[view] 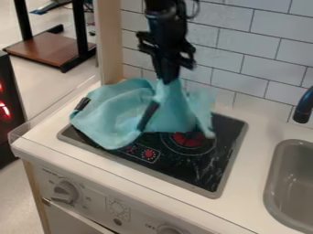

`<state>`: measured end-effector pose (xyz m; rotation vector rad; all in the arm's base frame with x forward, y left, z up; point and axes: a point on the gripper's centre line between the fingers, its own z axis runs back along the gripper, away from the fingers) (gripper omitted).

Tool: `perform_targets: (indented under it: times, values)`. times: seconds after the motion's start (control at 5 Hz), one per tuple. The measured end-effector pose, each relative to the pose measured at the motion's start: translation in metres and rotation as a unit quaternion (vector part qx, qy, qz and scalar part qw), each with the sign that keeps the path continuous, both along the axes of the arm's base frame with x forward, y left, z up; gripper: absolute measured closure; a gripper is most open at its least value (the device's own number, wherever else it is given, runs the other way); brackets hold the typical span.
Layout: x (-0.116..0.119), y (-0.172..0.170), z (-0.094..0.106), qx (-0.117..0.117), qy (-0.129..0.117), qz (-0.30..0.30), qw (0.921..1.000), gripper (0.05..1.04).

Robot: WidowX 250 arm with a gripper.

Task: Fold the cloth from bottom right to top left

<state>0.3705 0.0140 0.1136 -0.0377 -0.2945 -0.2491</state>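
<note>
Beneath the gripper (pixel 167 78), teal cloth (pixel 116 112), peak seemingly pinched

the arm (pixel 164 18) is cut off by the top edge, and the lower end of the gripper (pixel 168 81) blurs into the raised cloth (pixel 113 114). the cloth's right flap is smeared, and the cloth's left part hides the far left of the cooktop (pixel 223 153). whether the 2 black strips (pixel 148 116) belong to the cloth is hard to tell. the faucet (pixel 304 107) and sink (pixel 273 183) run past the right edge, the near right knob (pixel 169 230) past the bottom. the control panel's marks (pixel 117 209) are too small to make out.
</note>
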Motion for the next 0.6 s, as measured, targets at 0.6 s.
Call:
perform_targets:
  times: [0.6]
  values:
    - [0.049, 0.048, -0.032, 0.031, 0.027, 0.079, 0.9960, 1.036]
